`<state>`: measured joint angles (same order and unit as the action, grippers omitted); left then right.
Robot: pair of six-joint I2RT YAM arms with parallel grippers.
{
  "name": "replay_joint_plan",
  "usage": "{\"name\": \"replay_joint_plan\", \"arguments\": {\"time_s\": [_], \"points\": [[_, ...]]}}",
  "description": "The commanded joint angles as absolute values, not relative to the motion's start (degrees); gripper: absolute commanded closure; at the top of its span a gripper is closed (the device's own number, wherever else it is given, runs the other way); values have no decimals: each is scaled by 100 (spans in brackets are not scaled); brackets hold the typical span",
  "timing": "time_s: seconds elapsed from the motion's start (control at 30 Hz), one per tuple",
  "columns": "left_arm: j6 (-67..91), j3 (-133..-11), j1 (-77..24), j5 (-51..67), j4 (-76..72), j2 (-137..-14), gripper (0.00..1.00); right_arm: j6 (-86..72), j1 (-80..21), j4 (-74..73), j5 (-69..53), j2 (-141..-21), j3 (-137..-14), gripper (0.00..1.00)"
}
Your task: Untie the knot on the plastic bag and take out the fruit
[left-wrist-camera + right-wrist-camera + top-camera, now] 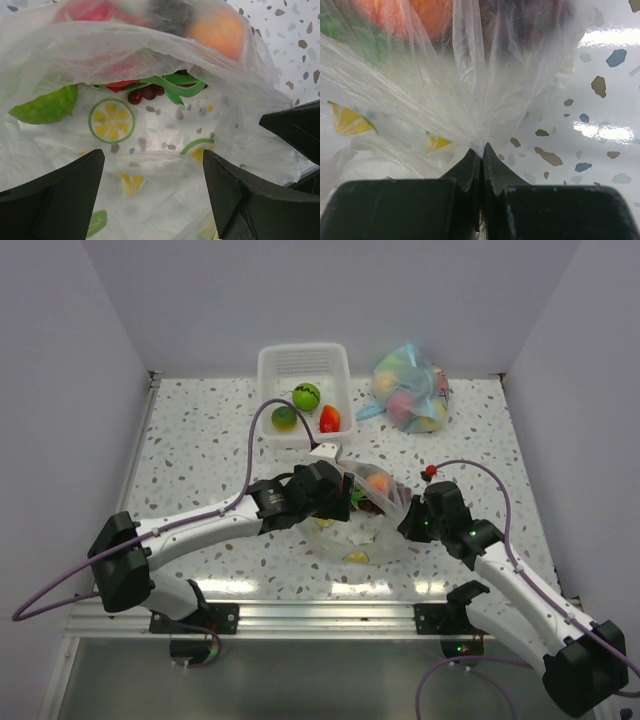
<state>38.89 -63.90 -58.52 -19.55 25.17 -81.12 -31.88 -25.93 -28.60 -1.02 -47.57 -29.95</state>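
The clear plastic bag (378, 502) lies mid-table between both grippers, its mouth open and no knot showing. Inside it I see an orange (377, 483), and in the left wrist view a green lime (47, 106), dark grapes (145, 93), an orange (220, 27) and citrus slices (111, 120). My left gripper (154, 167) is open at the bag's left side, its fingers spread over the plastic with nothing between them. My right gripper (481, 149) is shut on a gathered fold of the bag (470, 75) and holds the right side up.
A white basket (303, 390) at the back holds two green limes (306, 396) and a red fruit (329, 419). A blue-tinted bag of pastel fruit (411, 390) lies at the back right. Walls close in on three sides.
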Motion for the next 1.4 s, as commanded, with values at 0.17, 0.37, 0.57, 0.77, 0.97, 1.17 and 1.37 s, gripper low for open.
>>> {"name": "replay_joint_plan", "arguments": {"time_s": [0.17,0.37,0.57,0.77,0.97,1.17,1.37], "points": [[5483,-7126,-5696,-2100,2838,-9105,25,-3190,-2593,-2742,-158,-4614,-3199,100],[6485,-7287,-5493,-2337,2901,-9334,28,-3217,-2593,-2690,-220,-4526,-3129,100],[7373,-7198,-5441,-2619,2707,-9299,28,-3313,-2593,-2593,-360,-4448,-2927,100],[7690,-7330,-5405,-2610,2549,-9518,28,-3340,-2593,-2479,-465,-4403,-2804,100],[7682,-7646,-5379,-2540,2733,-9940,28,-3314,-2593,-2408,-483,-4412,-2769,100],[7664,-7611,-5379,-2479,2725,-10169,36,-3331,-2593,-2382,-510,-4421,-2769,100],[7524,-7454,-5379,-2470,2760,-10151,58,-3322,-2601,-2408,-492,-4395,-2760,100]]}}
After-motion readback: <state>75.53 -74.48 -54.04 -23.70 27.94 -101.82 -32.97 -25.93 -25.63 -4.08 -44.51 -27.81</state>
